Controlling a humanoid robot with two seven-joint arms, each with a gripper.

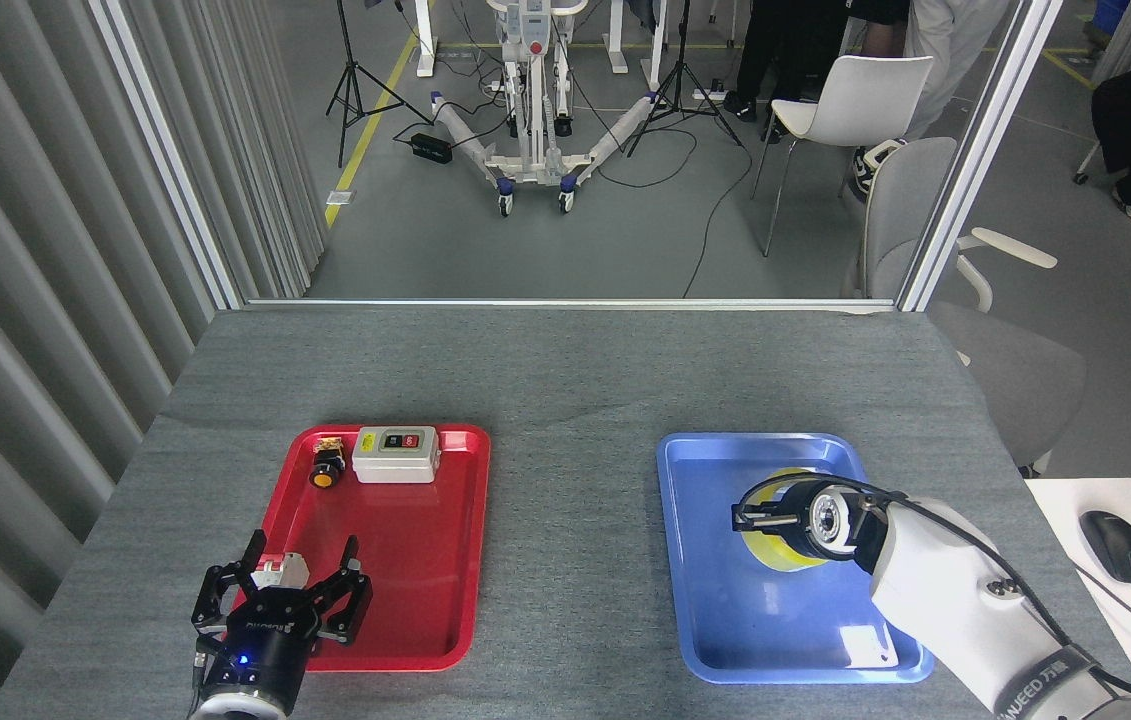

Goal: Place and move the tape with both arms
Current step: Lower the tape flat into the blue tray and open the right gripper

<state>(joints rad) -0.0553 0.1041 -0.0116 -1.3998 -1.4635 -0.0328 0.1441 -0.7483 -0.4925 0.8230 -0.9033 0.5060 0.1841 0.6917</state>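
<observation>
Grey felt table [565,370], two trays. Right gripper [760,520] is over the tape [775,552] in the blue tray [705,600], can't tell if it's clamped. Left gripper [280,590] spread wide, empty. Looks like placing; next needs a clean release.

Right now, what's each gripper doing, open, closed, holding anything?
Left gripper: open, empty, over the near end of the red tray.
Right gripper: at the tape over the blue tray; open or shut cannot be told.
</observation>
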